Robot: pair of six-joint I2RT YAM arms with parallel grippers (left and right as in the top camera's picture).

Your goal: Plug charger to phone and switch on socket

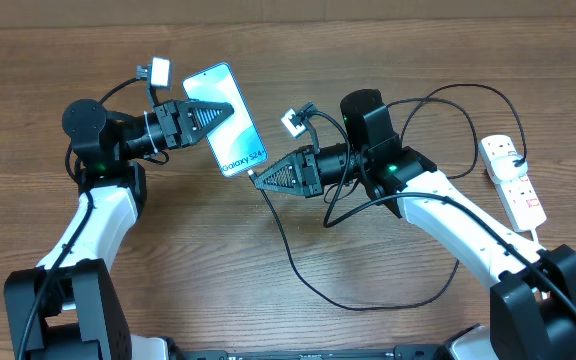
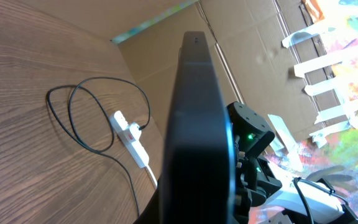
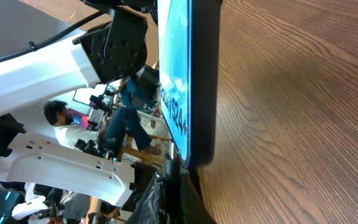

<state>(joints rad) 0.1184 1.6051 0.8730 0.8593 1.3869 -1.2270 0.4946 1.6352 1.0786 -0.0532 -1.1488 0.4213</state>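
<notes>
My left gripper (image 1: 226, 110) is shut on the phone (image 1: 226, 118), holding it above the table with its light blue screen up. In the left wrist view the phone (image 2: 197, 124) shows edge-on and dark, hiding the fingers. My right gripper (image 1: 260, 179) is shut on the charger's small black plug tip (image 3: 169, 165), right at the phone's (image 3: 188, 81) bottom edge. I cannot tell whether the tip is inside the port. The black charger cable (image 1: 293, 260) trails over the table. The socket (image 1: 513, 178), a white power strip with red switches, lies far right with a white plug in it.
The cable loops widely across the front and right of the table (image 1: 388, 300), and under the right arm (image 1: 438, 200). The socket (image 2: 129, 134) and cable loop (image 2: 89, 118) also show in the left wrist view. A cardboard wall (image 2: 241, 56) stands behind the table.
</notes>
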